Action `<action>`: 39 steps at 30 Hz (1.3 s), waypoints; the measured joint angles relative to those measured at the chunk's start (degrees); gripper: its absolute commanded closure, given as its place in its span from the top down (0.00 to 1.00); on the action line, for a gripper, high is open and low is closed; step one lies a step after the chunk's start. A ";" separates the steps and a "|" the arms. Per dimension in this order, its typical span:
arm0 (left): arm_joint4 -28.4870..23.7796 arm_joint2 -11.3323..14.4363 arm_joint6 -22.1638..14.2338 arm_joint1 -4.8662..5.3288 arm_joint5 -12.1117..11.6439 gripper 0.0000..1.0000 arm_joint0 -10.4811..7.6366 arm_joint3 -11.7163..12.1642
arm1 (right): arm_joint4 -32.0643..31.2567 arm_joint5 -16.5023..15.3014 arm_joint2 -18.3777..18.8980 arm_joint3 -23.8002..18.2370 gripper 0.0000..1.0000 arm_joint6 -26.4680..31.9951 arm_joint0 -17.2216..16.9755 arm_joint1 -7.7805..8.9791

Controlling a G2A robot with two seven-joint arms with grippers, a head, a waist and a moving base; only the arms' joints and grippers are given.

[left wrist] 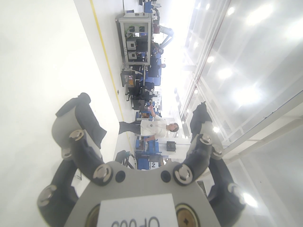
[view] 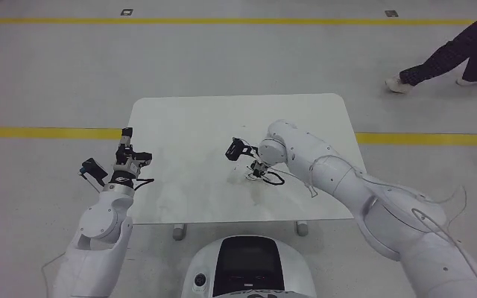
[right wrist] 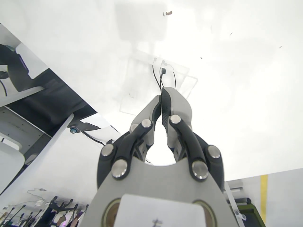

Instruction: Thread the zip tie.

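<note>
Far left of frame: left gripper (left wrist: 141, 103) hovering at table (view: 194, 127) edge, fingers spreading wide, holding nothing, probably standing by to take free end. Centre of frame: right gripper (right wrist: 161, 93) sitting low over table, fingers pinching zip tie (right wrist: 163, 72) strand, likely steadying it for threading. Tie curling into black loop, long axis lying left-right, head poking just beyond fingertips over clear sheet (right wrist: 139, 81).

The top view looks down on the table (view: 186, 127); the right wrist view sees it close; the left wrist view faces the hall (left wrist: 142, 60).
</note>
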 measured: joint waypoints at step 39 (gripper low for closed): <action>0.00 0.00 0.00 0.00 0.00 1.00 0.00 0.00 | 37.30 6.76 25.43 -3.18 0.00 -12.19 -12.15 7.53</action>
